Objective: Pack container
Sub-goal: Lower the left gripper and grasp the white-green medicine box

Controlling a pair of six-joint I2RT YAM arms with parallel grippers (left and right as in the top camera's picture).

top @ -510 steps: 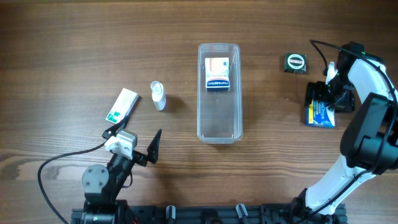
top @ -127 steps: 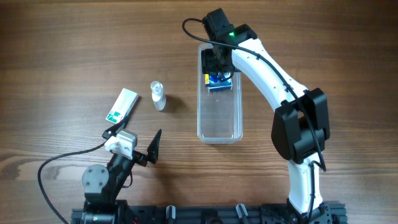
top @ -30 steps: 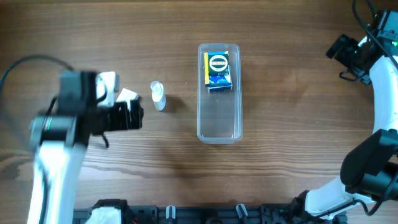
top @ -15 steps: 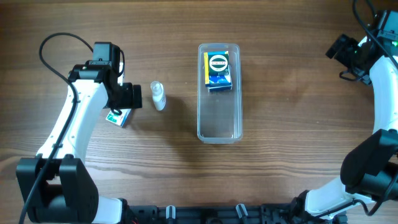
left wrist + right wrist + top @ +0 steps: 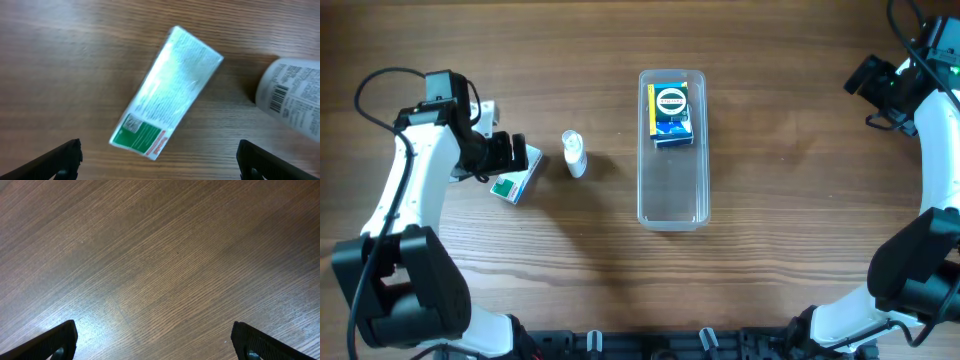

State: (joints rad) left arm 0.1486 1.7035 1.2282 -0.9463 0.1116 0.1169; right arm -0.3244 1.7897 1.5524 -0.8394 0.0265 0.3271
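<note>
Blue-and-yellow box (image 5: 671, 112) sits in the long clear plastic tub (image 5: 672, 190). White-green carton (image 5: 167, 92), under the released left pincer (image 5: 160, 157), awaits packing.

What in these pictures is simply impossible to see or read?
Left wrist view: the print on the white-and-green box is blurred; the small bottle is cut off by the right edge.
Overhead: the left gripper covers part of that box; anything beneath the blue box in the container is hidden.
</note>
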